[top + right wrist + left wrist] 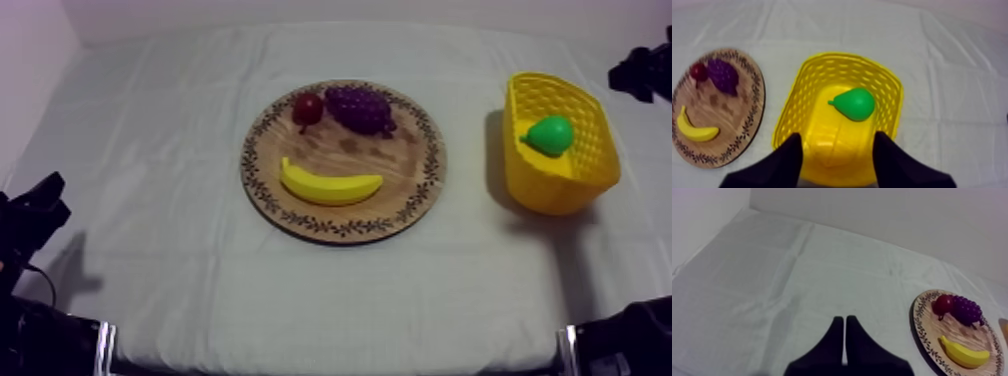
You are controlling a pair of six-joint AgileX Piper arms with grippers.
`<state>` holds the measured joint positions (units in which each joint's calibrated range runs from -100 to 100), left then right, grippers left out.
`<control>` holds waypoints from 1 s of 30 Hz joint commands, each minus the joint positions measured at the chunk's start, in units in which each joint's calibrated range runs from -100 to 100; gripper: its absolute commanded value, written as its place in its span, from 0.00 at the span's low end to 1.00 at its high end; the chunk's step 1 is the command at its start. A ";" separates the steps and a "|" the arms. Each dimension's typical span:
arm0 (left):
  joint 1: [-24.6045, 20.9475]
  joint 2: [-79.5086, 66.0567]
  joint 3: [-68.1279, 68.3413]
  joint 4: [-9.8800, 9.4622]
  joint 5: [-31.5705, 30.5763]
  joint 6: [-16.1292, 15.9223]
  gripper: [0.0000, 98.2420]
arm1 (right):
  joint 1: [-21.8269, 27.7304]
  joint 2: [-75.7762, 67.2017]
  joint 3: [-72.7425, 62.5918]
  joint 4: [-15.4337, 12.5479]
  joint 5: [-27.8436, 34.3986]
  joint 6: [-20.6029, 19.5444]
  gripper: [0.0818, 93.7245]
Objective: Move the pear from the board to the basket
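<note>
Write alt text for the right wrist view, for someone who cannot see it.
A green pear lies inside the yellow basket, with the right tool open over it. Beside the basket, a round wooden board holds a banana, grapes and a small red fruit.

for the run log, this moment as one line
pear in yellow basket | right claw open above it | left claw shut over cloth | banana, grapes, small red fruit on wooden board

L tool (844,320) — fingers pressed together in a narrow wedge; L arm (30,215) low at left in top view. R tool (837,136) — fingers spread apart, nothing gripped; R arm (645,68) enters upper right.
</note>
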<state>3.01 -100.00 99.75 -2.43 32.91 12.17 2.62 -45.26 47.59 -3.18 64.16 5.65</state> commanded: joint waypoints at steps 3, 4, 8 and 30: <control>-0.01 0.00 0.03 0.01 -0.01 -0.01 0.00 | -0.26 -14.86 5.07 1.11 -2.01 -3.67 0.27; -0.01 0.00 0.03 0.01 -0.01 -0.01 0.00 | -0.37 -17.22 6.63 1.40 -2.83 -4.00 0.23; -0.01 0.00 0.03 0.01 -0.01 -0.02 0.00 | -0.28 -26.15 14.63 1.63 -8.14 -3.68 0.12; -0.01 0.00 0.03 0.01 -0.01 0.01 0.00 | 0.10 -49.83 52.11 2.38 -26.68 -5.22 0.00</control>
<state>3.01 -100.00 99.75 -2.43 32.91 12.17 2.87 -94.89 99.77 -0.87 37.73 1.00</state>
